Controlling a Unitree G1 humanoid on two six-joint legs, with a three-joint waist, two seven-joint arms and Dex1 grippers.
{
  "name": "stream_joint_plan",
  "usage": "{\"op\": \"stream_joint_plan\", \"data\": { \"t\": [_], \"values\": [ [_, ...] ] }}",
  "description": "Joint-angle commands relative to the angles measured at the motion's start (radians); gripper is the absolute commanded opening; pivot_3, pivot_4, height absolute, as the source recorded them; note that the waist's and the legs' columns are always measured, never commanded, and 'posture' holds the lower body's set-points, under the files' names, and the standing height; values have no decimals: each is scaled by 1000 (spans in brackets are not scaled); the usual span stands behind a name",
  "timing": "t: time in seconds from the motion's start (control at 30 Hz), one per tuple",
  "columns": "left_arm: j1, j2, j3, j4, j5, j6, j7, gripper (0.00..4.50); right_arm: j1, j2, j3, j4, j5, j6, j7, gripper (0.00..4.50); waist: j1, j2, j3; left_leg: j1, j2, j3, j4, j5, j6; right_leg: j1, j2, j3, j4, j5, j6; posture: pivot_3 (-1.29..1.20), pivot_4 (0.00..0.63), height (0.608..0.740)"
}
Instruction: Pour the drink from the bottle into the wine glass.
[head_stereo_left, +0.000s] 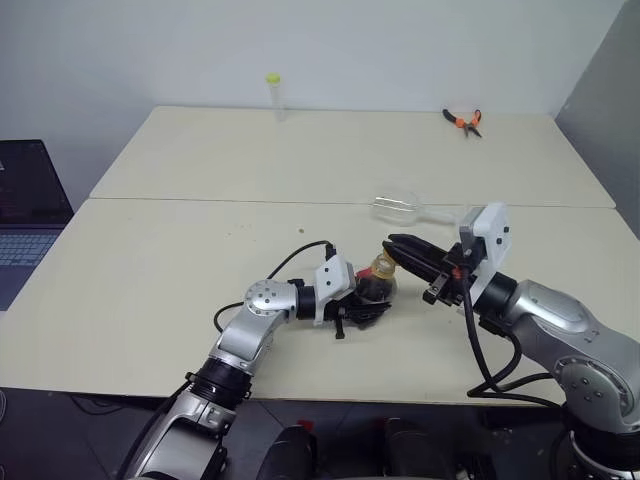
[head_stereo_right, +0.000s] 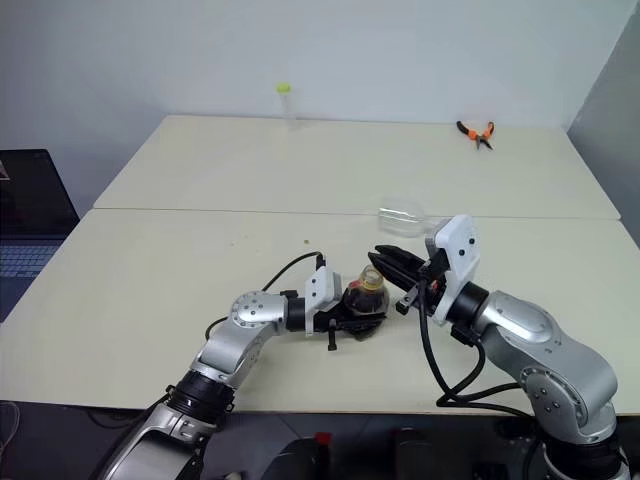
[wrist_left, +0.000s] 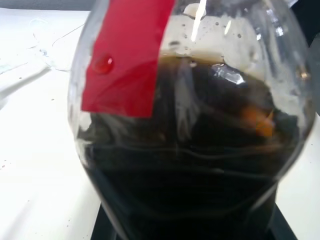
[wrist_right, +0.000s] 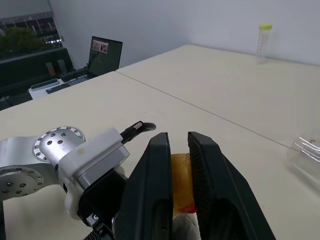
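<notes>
Left eye view takes in two pale, matte tabletops (head_stereo_left: 180, 260) butted together, with one seam running across between them. At the far left edge sits one open laptop (head_stereo_left: 25, 215), dark-screened. On the far table stands one thin clear tube (head_stereo_left: 275, 97) with a yellow-green cap, upright and well apart from everything else.

Near the front edge, the left gripper (head_stereo_left: 365, 305) is clenched around the rounded belly of the bottle (head_stereo_left: 378, 282), a small squat clear plastic one that stands upright on the near table. In the left wrist view its curved wall fills the frame, with a glossy red strip (wrist_left: 127, 55) on the plastic and droplets clinging above the liquid line. The drink (wrist_left: 190, 160), dark brown and almost black, fills roughly the lower two thirds of the bottle.

The yellow-orange screw cap (wrist_right: 180, 170) is on the neck, and the right gripper (head_stereo_left: 400, 250), coming in level from the right, has its two black fingers (wrist_right: 155, 185) pinched on that cap, one on each side.

Just beyond the right gripper, on the near table close to the seam, one clear wine glass (head_stereo_left: 400, 207) lies on its side with nothing dark in it. At the far right of the far table lies one pair of orange-handled pliers (head_stereo_left: 464, 121).
</notes>
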Motion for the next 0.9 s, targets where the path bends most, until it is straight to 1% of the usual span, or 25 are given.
{"op": "stream_joint_plan", "data": {
  "t": [0.03, 0.2, 0.27, 0.33, 0.47, 0.6, 0.8, 0.9],
  "values": [
    [3, 8, 29, -42, -13, -18, 11, 1007, 43, -53, -67, 30, -19, -6, 27, 215, 0, 0, 0, 0, 0, 0, 0, 0, 0, 0, 0, 0, 0, 0, 0, 0, 150, 740],
    [18, 19, 40, -52, -22, -12, 20, 1006, 98, -112, -150, 57, -26, -28, 51, 188, -2, 0, 0, 0, 1, 0, 0, 0, 0, 0, 0, 0, 0, 0, 0, 0, 150, 740],
    [21, 21, 41, -54, -23, -12, 22, 1006, 116, -121, -171, 63, -30, -33, 57, 0, -1, 0, 0, 0, 1, 0, 0, 0, 0, 0, 0, 0, 0, 0, 0, 0, 150, 740],
    [23, 21, 41, -56, -23, -11, 24, 1006, 137, -127, -185, 67, -35, -35, 63, 0, -1, 0, 0, 0, 1, 1, 0, 0, 0, 1, 0, 0, 0, 0, 0, 0, 150, 740],
    [17, 19, 48, -48, -24, -15, 30, 1006, 226, -150, -208, 102, -96, -69, 90, 0, 2, 0, 0, 0, 0, 0, 0, 0, 0, 1, 0, 0, 0, 0, 0, 0, 150, 740],
    [12, 15, 58, -40, -27, -16, 39, 1006, 302, -176, -211, 151, -173, -130, 126, 0, 2, 0, 0, 1, 0, 1, 0, 0, 0, 1, 0, 0, 0, 0, 1, 0, 150, 740],
    [10, 5, 72, -39, -35, -21, 55, 1006, 364, -170, -189, 161, -225, -188, 171, 0, 0, 0, 0, 1, 0, 2, 0, 0, 0, 1, 0, 1, 0, 0, 1, 0, 150, 740],
    [10, -1, 83, -43, -37, -26, 71, 1006, 406, -174, -168, 180, -278, -230, 193, 539, 3, 0, 0, 1, 0, 1, 0, 0, 0, 2, 0, 0, -1, -1, 1, 0, 150, 740]
  ]
}}
